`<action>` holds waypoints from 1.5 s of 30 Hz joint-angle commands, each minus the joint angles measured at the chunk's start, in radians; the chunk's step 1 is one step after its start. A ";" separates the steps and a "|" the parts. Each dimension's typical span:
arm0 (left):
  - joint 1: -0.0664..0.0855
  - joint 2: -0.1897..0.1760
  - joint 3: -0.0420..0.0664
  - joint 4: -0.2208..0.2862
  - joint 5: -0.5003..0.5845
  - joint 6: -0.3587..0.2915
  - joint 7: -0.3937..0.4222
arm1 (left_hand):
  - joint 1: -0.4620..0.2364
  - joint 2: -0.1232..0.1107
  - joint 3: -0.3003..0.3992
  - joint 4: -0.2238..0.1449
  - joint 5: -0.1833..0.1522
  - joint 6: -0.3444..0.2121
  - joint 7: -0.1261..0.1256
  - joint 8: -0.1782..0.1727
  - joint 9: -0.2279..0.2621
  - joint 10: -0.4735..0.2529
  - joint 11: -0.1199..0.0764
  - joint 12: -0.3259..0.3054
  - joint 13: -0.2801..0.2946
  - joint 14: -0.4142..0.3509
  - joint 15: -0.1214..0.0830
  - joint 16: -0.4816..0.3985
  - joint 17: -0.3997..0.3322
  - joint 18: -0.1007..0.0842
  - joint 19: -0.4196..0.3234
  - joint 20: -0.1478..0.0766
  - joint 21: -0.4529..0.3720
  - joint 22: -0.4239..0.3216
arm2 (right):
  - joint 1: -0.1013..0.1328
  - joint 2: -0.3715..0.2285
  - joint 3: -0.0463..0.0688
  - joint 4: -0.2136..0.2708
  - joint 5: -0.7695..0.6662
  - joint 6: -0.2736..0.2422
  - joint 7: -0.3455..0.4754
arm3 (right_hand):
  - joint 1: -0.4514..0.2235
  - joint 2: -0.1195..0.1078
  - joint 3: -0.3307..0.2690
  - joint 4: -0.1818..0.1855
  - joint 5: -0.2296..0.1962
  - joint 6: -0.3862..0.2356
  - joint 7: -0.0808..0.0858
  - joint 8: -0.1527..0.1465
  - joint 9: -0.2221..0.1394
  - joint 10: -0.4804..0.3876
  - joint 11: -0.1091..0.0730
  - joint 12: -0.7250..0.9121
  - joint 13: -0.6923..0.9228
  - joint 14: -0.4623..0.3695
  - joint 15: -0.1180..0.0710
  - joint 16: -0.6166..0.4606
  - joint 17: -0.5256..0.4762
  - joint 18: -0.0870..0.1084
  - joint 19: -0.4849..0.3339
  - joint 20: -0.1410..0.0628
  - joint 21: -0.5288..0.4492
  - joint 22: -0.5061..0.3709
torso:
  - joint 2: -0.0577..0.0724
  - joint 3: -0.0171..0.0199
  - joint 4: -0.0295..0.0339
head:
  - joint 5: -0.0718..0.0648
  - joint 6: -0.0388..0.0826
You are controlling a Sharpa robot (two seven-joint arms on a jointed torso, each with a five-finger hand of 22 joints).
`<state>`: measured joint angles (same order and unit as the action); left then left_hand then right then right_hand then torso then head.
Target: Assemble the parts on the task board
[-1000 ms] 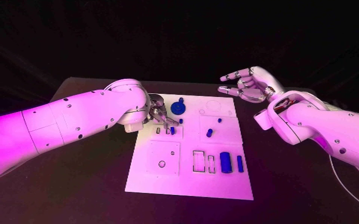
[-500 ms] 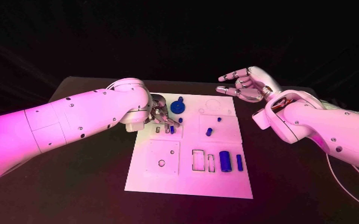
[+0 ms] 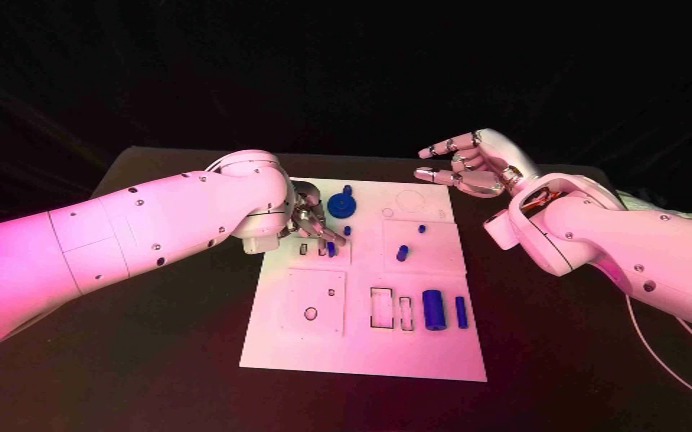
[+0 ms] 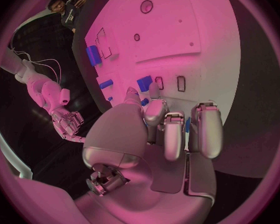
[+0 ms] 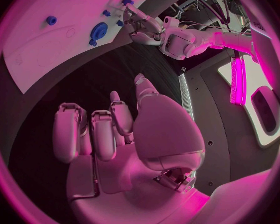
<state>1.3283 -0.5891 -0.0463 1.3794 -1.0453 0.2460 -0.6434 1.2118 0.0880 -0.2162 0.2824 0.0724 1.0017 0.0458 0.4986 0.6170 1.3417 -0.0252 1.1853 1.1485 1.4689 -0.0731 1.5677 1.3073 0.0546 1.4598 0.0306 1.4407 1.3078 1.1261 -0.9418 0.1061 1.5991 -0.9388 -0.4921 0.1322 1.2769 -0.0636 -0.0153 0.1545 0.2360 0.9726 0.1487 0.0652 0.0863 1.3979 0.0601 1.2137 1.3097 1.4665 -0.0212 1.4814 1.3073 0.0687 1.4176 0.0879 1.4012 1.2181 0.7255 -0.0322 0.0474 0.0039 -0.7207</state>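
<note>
I see my left hand (image 3: pixel 309 220) lowered onto the far left part of the white board (image 3: pixel 361 352), which lies in the middle of the dark counter (image 3: pixel 173 372). Its fingers (image 4: pixel 165 129) curl downward with the tips close together on a small blue peg (image 3: pixel 332 249), just beside two little slots near the board's left edge. From the left wrist view the peg (image 4: pixel 144 82) sits right at the fingertips, but I cannot tell whether they truly pinch it or only touch it.

My right hand (image 3: pixel 473 167) hovers above the counter off the board's far right corner, well apart from every piece, fingers partly curled and holding nothing.

Other blue pieces lie on the board: a round gear-like disc (image 3: pixel 343 206) just beyond the left hand, a short peg (image 3: pixel 404 253) near the centre, and on the near right a thick cylinder (image 3: pixel 434 310) beside a thinner bar (image 3: pixel 462 312). Empty rectangular slots sit just left of that cylinder.

What could go wrong, in my judgement: the peg is small and my fingertips crowd it, so a slightly off grip may tip it or flick it across the board. If it goes in tilted, it may jam at the slot's edge. The disc lies close by and could be nudged by a finger.
</note>
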 commanded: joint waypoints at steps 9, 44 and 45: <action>-0.002 0.008 -0.001 -0.008 -0.003 0.015 0.001 | 0.016 -0.002 0.003 -0.006 -0.003 -0.009 -0.001 0.006 0.007 0.009 0.001 0.008 0.004 0.102 -0.008 0.003 0.263 -0.007 0.013 0.000 0.005 0.032 | -0.005 0.006 0.000 -0.003 -0.015 0.027 -0.012 | -0.007 0.007 -0.008 0.003 0.007 0.003 -0.002 0.002 0.001 -0.006 -0.001 -0.006 0.029 0.066 0.004 -0.006 0.088 0.002 -0.006 -0.001 -0.004 -0.002 | 0.001 0.0002 0.0010 | -0.001 -0.001; -0.010 0.018 -0.003 -0.019 0.028 -0.007 0.006 | 0.284 0.044 0.243 -0.147 0.063 -0.057 -0.010 -0.020 0.038 -0.005 -0.011 -0.011 0.001 0.102 -0.021 0.003 0.263 -0.007 0.009 -0.014 0.006 0.038 | -0.011 0.013 0.000 -0.005 -0.015 0.034 -0.010 | -0.012 0.009 -0.014 0.006 0.009 0.003 -0.002 0.002 0.002 -0.006 -0.001 -0.006 0.029 0.066 0.004 -0.007 0.087 0.002 -0.006 -0.001 -0.005 -0.003 | 0.001 0.0005 0.0010 | -0.004 -0.015; -0.010 0.017 -0.003 -0.018 0.034 -0.010 0.007 | 0.287 0.032 0.274 -0.150 0.069 -0.059 -0.006 -0.023 0.039 -0.006 -0.008 -0.014 -0.001 0.102 -0.019 0.003 0.263 -0.007 0.008 -0.013 0.006 0.039 | -0.011 0.013 0.000 -0.005 -0.015 0.034 -0.010 | -0.012 0.009 -0.014 0.006 0.009 0.003 -0.002 0.002 0.002 -0.006 -0.001 -0.006 0.029 0.066 0.004 -0.007 0.087 0.002 -0.006 -0.001 -0.005 -0.003 | 0.001 0.0005 0.0010 | -0.004 -0.015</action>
<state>1.3215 -0.5728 -0.0462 1.3606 -1.0318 0.2437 -0.6404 1.4343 0.0841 -0.0204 0.2071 0.1376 0.9445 0.0354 0.4774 0.6500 1.3409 -0.0351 1.1729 1.1444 1.4656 -0.0873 1.5677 1.3076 0.0547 1.4652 0.0251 1.4444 1.3075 1.1164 -0.9298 0.1060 1.5947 -0.9447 -0.4696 0.1207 1.2726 -0.0593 -0.0221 0.1614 0.2400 0.9726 0.1487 0.0652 0.0873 1.3964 0.0585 1.2138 1.3098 1.4665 -0.0213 1.4776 1.3077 0.0688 1.4177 0.0880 1.4012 1.2157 0.7261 -0.0322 0.0482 0.0004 -0.7342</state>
